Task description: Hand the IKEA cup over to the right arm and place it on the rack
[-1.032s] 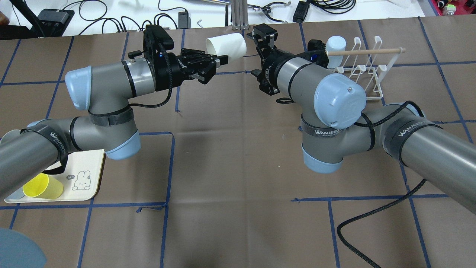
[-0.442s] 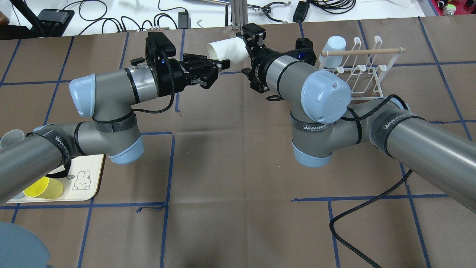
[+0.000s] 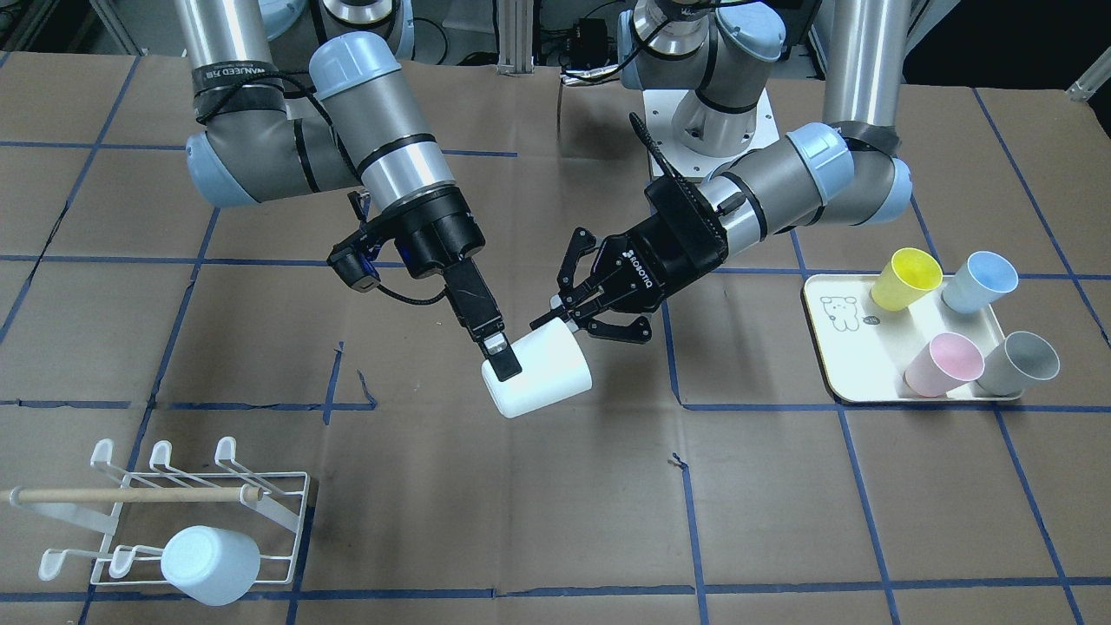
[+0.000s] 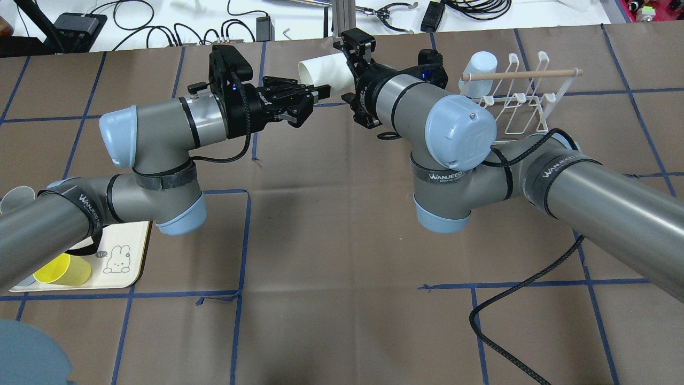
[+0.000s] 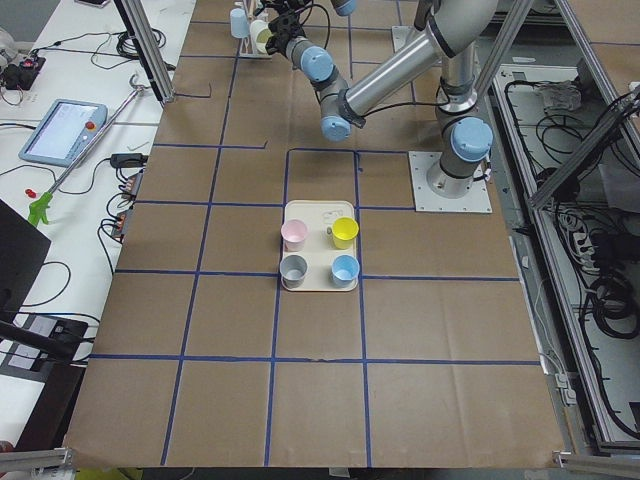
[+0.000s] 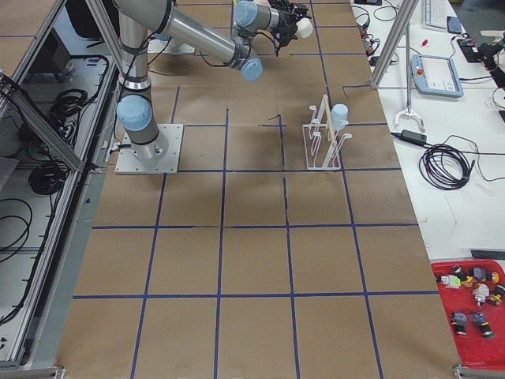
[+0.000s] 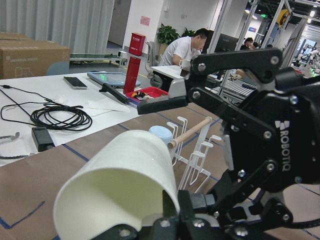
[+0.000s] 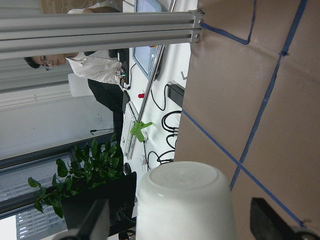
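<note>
A white IKEA cup (image 3: 542, 373) hangs on its side above the table's middle. It also shows in the overhead view (image 4: 326, 72). My left gripper (image 3: 560, 325), the ROBOTIQ one, is shut on the cup's rim, as the left wrist view (image 7: 120, 180) shows. My right gripper (image 8: 182, 220) is open. Its slim black fingers (image 3: 488, 340) straddle the cup's closed base (image 8: 185, 200) with a gap on each side. The white wire rack (image 3: 200, 495) with a wooden dowel (image 3: 130, 495) stands beyond the right arm, also in the overhead view (image 4: 521, 101).
A light blue cup (image 3: 211, 564) sits upside down on a rack peg. A cream tray (image 3: 833, 347) on the left arm's side holds yellow (image 3: 907, 278), blue (image 3: 981, 282), pink (image 3: 944, 363) and grey (image 3: 1020, 363) cups. A black cable (image 4: 513, 315) trails from the right arm.
My right arm has swung left toward the cup, and its open fingers have come around the cup's base. My left arm shifted slightly at first, then held the cup still.
</note>
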